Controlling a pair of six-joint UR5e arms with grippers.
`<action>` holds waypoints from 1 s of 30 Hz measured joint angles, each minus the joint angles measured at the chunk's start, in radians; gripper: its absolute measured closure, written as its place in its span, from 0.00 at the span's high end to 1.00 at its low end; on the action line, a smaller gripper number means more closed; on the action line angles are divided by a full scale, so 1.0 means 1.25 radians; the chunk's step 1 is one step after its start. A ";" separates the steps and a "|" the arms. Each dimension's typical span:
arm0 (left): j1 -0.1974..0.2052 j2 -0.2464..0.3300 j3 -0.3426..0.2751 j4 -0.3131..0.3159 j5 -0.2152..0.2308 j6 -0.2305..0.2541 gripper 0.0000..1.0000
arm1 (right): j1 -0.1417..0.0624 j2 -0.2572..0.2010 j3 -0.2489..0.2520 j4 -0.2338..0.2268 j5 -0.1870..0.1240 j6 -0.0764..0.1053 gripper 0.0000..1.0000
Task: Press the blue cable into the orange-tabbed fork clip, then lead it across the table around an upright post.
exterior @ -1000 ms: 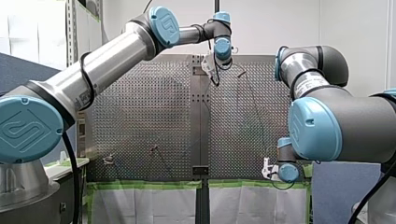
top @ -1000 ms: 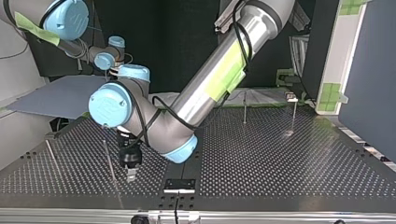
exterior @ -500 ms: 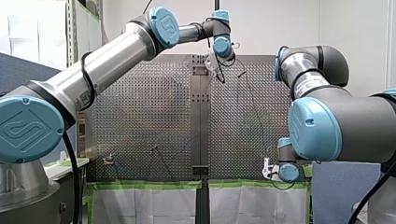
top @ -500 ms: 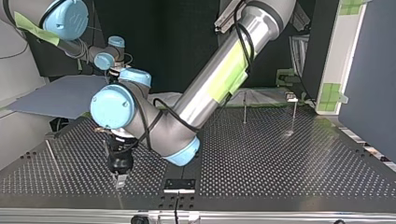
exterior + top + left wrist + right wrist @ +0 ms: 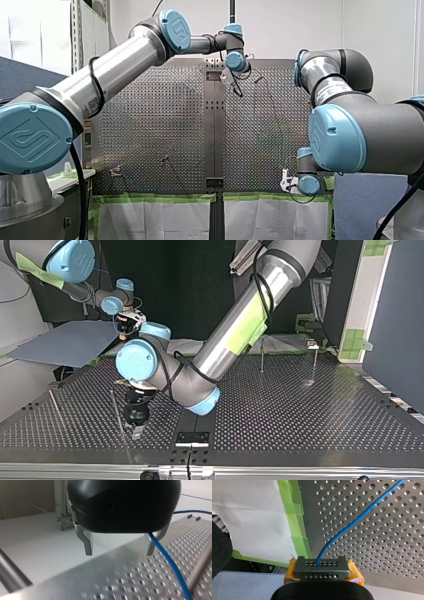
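Between the metal fingers point(image 5: 87, 542) of my left gripper point(image 5: 119, 553), which stand spread wide, the gap is open to the table point(image 5: 140, 580) below. The cable point(image 5: 170, 565) comes out from under the black body right beside one finger; whether it touches, I cannot tell. From there it slants away over the holes ahead, well apart from the other finger. At the top view's near edge this gripper hangs tip-down close over the table, just beside a thin post point(image 5: 117, 410). My right gripper point(image 5: 322, 566) is pressed together on the cable, with yellow pads point(image 5: 354, 571) showing at either side. The cable leaves from between its fingertips and curves off across the table, near green tape point(image 5: 297, 527) along the table's edge.
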 joint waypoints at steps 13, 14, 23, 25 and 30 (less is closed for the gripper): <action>0.011 0.000 -0.045 0.023 0.021 0.007 0.98 | 0.000 0.000 0.000 0.000 0.000 -0.002 0.00; 0.011 0.000 -0.046 0.024 0.021 0.011 0.98 | 0.000 0.000 0.000 0.000 0.000 -0.002 0.00; 0.008 0.000 -0.072 0.021 0.001 0.067 0.98 | 0.001 0.000 0.000 0.000 0.000 -0.005 0.00; 0.006 0.000 -0.084 0.020 -0.005 0.080 0.98 | 0.002 0.000 0.000 0.001 0.000 -0.006 0.00; 0.002 0.000 -0.119 0.011 -0.017 0.121 0.98 | 0.003 0.000 0.000 0.000 -0.001 -0.006 0.00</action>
